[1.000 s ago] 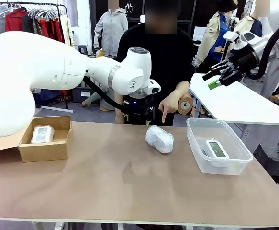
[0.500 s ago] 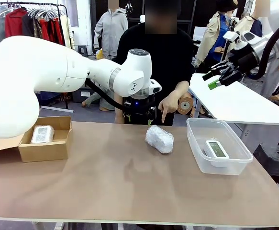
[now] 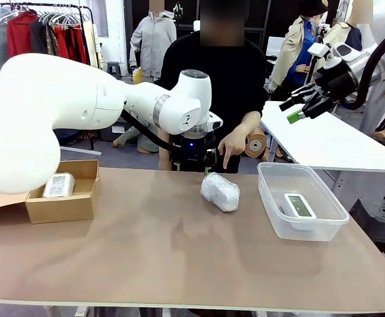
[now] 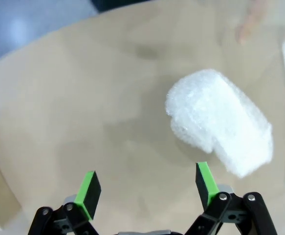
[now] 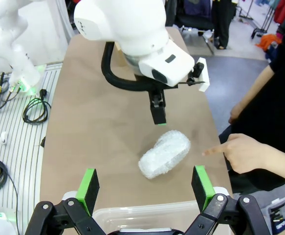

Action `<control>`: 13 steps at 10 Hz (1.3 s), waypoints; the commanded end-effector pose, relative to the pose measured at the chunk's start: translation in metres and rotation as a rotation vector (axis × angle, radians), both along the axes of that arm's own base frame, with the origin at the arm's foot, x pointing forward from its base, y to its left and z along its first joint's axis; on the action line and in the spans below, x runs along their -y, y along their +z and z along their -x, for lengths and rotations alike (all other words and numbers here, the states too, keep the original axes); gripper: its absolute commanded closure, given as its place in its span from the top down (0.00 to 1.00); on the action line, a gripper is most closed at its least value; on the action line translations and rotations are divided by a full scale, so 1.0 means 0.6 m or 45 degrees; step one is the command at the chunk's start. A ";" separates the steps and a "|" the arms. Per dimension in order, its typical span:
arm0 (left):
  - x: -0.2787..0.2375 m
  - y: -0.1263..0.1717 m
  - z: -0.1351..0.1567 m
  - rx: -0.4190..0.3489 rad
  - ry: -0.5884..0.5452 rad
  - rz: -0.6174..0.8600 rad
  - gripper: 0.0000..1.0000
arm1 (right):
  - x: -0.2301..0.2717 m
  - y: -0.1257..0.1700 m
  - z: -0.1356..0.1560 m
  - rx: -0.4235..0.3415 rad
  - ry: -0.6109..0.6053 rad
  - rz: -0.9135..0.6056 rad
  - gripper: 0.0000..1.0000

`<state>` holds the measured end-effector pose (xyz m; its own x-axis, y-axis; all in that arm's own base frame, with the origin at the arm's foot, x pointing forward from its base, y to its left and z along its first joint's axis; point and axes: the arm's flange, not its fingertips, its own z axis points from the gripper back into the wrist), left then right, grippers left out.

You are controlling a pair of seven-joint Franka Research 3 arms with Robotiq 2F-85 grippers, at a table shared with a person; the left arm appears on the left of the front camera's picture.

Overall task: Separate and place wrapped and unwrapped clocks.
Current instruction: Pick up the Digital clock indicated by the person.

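Near rounder bundle [image 3: 220, 191], left gripper [image 4: 147, 188] edged rightward, bundle unmoved

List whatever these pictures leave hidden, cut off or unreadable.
- Front view: clock screen in the clear bin, too small to read.
- Every view: rounder bundle contents, hidden by bubble wrap.
- Right wrist view: the bin, cut off by the bottom edge and the right gripper.
- Left wrist view: person's pointing hand, blurred at the top edge.

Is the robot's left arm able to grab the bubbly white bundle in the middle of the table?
Probably yes. The left gripper hangs open just above and beside the bundle, with nothing between them. The person's hand points down close by but does not cover it.
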<state>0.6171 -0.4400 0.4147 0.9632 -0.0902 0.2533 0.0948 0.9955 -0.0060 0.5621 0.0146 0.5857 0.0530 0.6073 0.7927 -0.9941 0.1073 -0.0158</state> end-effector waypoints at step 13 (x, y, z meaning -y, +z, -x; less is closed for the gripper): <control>0.179 -0.077 -0.030 -0.243 0.726 0.303 1.00 | 0.000 0.003 0.002 0.005 0.003 0.009 1.00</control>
